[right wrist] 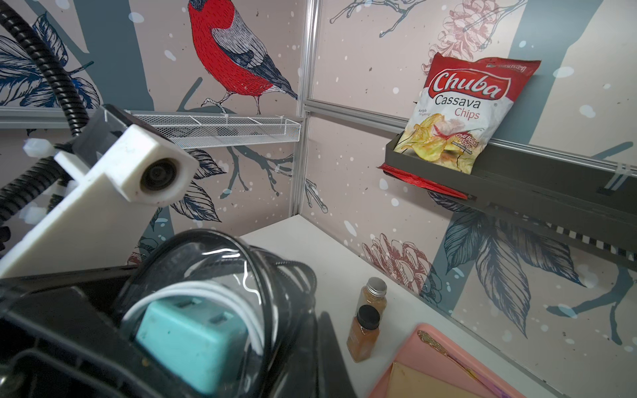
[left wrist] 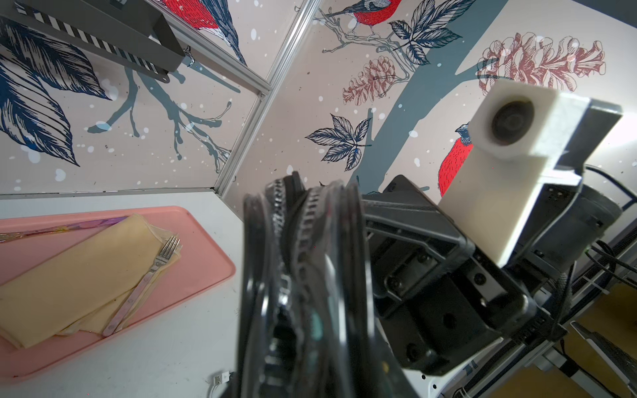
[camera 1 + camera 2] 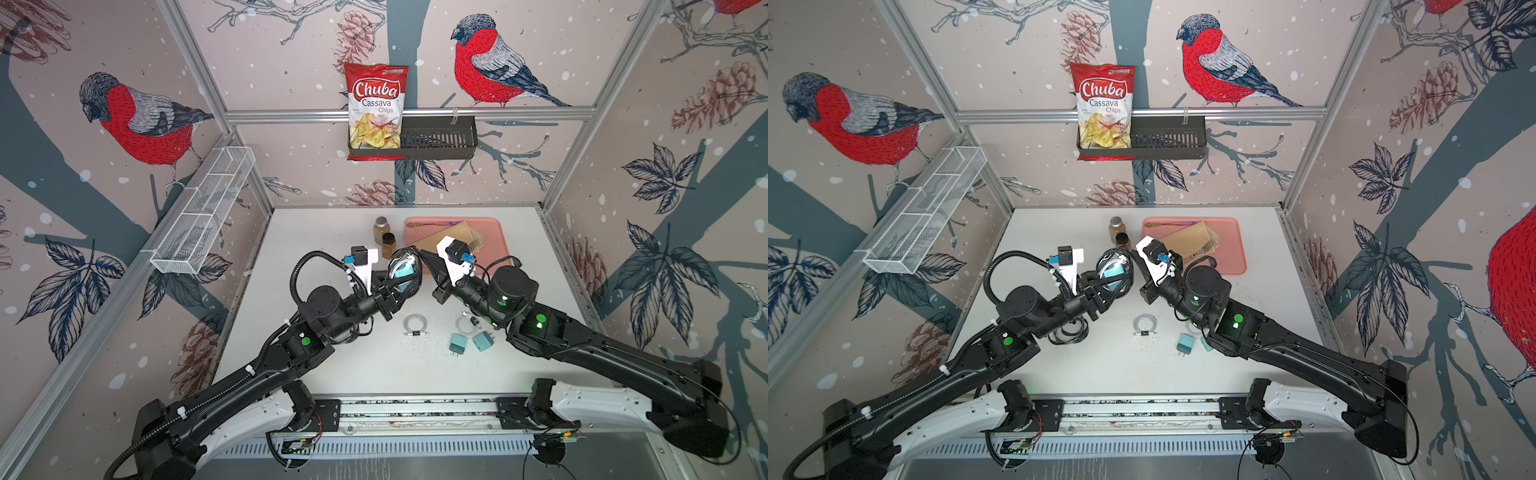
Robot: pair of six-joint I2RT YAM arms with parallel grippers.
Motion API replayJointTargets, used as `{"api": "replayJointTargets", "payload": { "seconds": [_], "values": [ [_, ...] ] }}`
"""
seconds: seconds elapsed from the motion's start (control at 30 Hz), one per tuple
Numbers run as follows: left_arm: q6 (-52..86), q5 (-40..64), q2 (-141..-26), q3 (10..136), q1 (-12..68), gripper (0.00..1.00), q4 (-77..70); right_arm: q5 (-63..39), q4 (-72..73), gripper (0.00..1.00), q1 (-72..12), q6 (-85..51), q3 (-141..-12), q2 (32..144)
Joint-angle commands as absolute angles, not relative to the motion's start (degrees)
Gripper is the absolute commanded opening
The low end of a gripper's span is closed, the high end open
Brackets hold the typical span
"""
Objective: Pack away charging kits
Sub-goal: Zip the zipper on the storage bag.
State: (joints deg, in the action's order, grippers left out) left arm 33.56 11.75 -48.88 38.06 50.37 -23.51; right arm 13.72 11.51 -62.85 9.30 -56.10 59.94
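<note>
The left gripper (image 3: 400, 286) is clamping a clear black-rimmed oval case (image 1: 220, 249) containing a teal cube charger (image 1: 193, 339) and white cable (image 1: 210, 287), the right gripper (image 3: 424, 258) pinching together.

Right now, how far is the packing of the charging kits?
Done: one teal charger and one white cable lie inside the clear case. In hand: the left gripper holds that case; the shut right gripper is at its rim, where the zip looks open. Left: two chargers and two coiled cables wait on the table.
</note>
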Motion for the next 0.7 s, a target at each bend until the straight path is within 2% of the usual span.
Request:
{"api": "replayJointTargets", "payload": {
  "seconds": [0.0,0.13,0.2,0.27,0.37,0.67],
  "values": [
    [31.8,18.2,-48.5,37.5,50.6,0.13,-13.1,19.8,27.5,0.0,-62.8,6.6,-56.0,58.4],
    [31.5,18.3,-47.4,36.8,50.6,0.46,-15.8,20.5,29.6,0.0,-65.3,6.1,-54.5,57.9],
    [31.5,18.2,-46.3,35.7,50.6,0.68,-19.1,22.2,31.0,0.0,-67.9,7.2,-54.0,58.1],
    [31.6,17.7,-44.8,34.0,50.6,0.81,-22.8,24.1,33.0,0.0,-70.5,8.2,-53.5,58.3],
    [31.4,15.8,-42.6,32.1,50.6,0.89,-28.2,27.2,36.1,0.0,-74.1,8.9,-52.9,58.6],
    [33.0,11.3,-38.6,26.8,50.6,0.96,-42.2,29.4,41.5,0.0,-79.1,8.5,-53.6,61.2]
  ]
}}
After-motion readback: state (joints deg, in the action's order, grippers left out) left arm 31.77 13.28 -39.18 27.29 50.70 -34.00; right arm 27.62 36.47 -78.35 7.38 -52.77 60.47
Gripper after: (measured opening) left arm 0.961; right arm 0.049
